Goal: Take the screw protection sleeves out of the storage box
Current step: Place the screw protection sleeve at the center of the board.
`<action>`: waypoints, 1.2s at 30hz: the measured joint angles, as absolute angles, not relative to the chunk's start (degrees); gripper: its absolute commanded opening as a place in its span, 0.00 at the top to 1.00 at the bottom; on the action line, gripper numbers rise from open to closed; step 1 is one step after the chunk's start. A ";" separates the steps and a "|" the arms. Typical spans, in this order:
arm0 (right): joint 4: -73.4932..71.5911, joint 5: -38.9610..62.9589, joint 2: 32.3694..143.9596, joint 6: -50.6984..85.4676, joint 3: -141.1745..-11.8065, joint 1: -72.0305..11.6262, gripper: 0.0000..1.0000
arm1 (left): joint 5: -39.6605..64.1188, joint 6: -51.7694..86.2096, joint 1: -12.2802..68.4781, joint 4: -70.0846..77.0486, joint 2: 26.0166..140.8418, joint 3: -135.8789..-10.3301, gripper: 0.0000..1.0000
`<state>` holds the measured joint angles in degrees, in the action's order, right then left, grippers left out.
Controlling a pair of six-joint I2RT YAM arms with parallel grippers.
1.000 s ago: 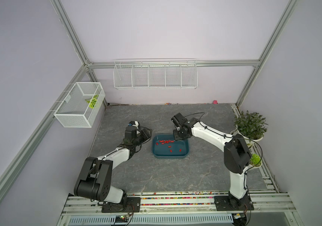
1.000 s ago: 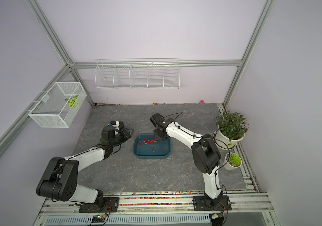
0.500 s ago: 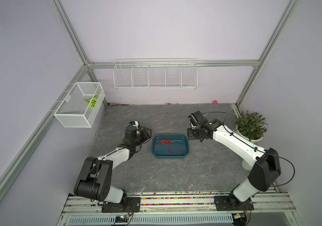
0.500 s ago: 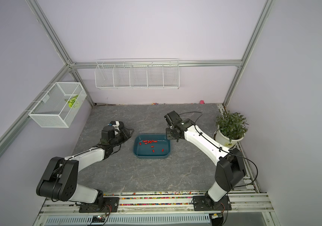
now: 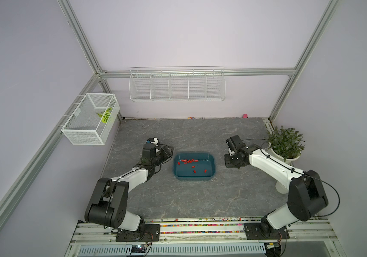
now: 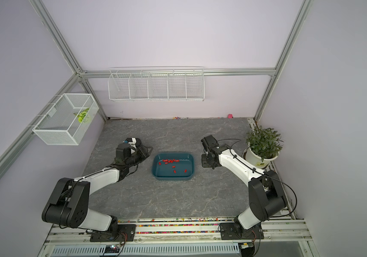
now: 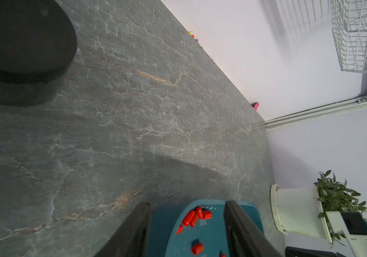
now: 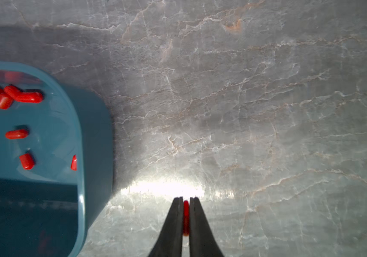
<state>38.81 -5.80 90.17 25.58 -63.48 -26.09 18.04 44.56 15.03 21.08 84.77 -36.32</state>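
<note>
The right gripper (image 8: 186, 199) pinches one red sleeve (image 8: 186, 219) low over the tabletop (image 8: 245, 111) just beside the storage box (image 8: 95, 133), likely to drop it outside, while the other screw protection sleeves (image 8: 11, 98) lie inside and the left gripper (image 7: 186, 203) hovers half-spread and empty at the opposite side.

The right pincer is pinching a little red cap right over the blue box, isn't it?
Not quite. The right pincer is pinching a little red cap, but over the grey table beside the blue box, not over it. The right wrist view shows it.
</note>
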 measured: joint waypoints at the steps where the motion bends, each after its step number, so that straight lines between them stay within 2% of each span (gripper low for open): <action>1: 38.09 -5.67 90.78 25.43 -63.22 -26.09 0.86 | 18.04 44.58 15.03 21.12 84.77 -36.32 0.41; 23: 29.95 -3.55 102.45 23.73 -61.63 -24.93 0.84 | 18.06 44.56 15.03 21.10 84.77 -36.32 0.40; 36: 29.28 -2.96 102.56 22.83 -61.67 -24.77 0.69 | 18.06 44.56 15.03 21.10 84.99 -36.32 0.40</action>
